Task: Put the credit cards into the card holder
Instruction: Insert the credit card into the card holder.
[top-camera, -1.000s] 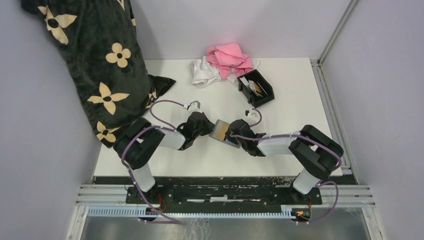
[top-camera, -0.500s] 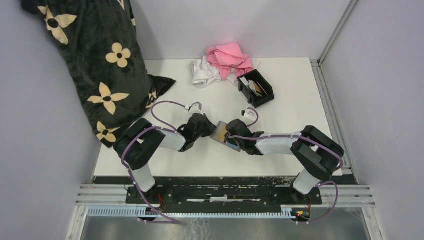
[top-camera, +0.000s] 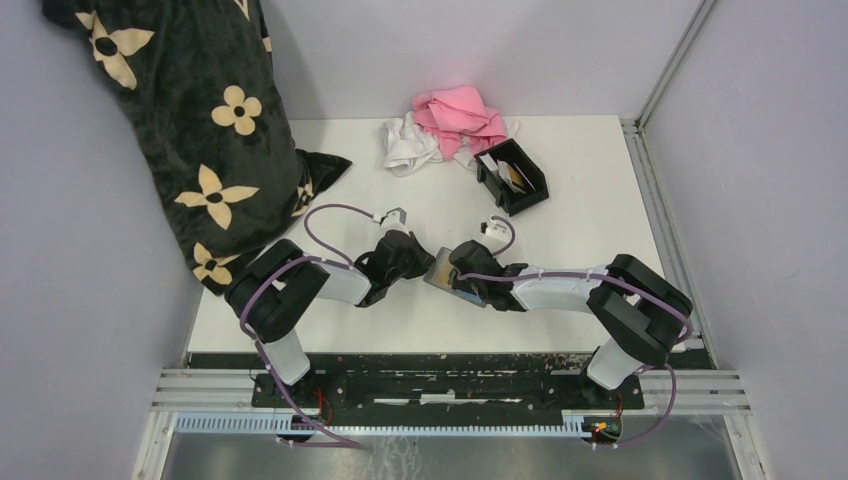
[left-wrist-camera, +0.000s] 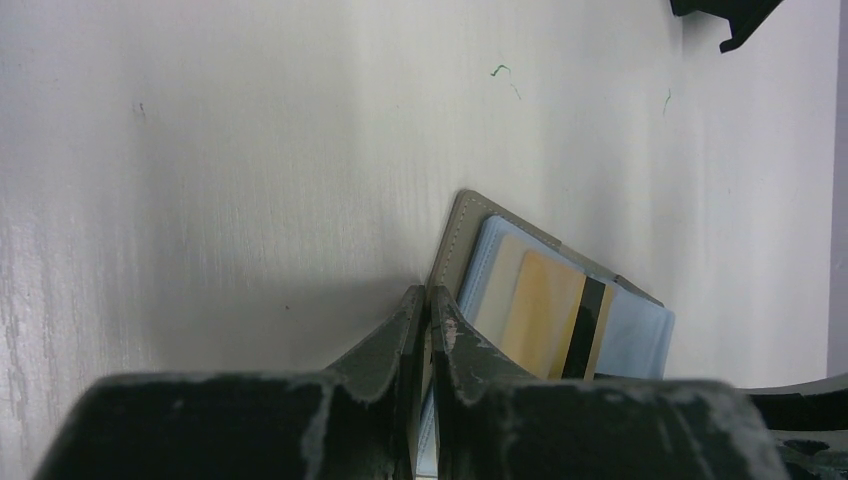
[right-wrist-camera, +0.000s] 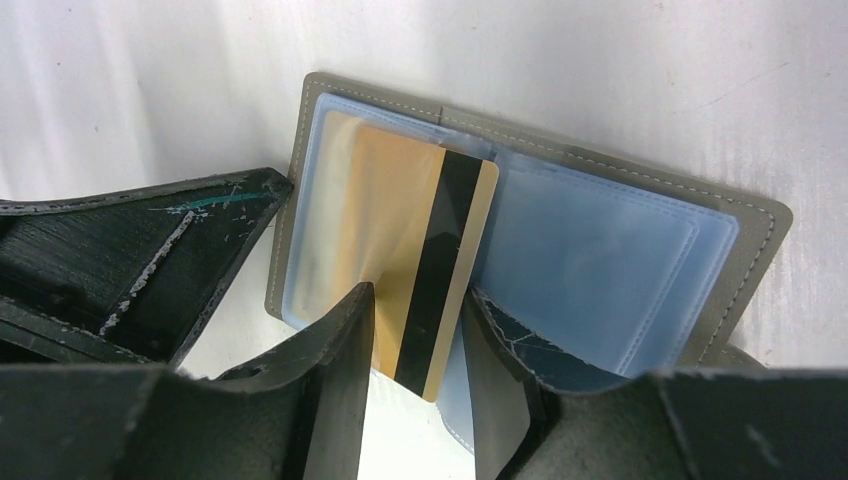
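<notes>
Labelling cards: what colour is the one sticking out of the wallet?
Tan-orange card with a black stripe; clearest in right wrist view.

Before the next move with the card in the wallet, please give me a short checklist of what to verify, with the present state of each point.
1. The left gripper pinches the edge of the grey wallet: ok.
2. The tan card sticks partly out of its pocket: ok.
3. The right gripper has the card's free end between its fingers: ok.
4. The right fingers are closed on the card: not ok, they stand apart.
5. The card holder stands open-topped at the far right of the table: ok.
6. Room left inside the holder: cannot tell.
</notes>
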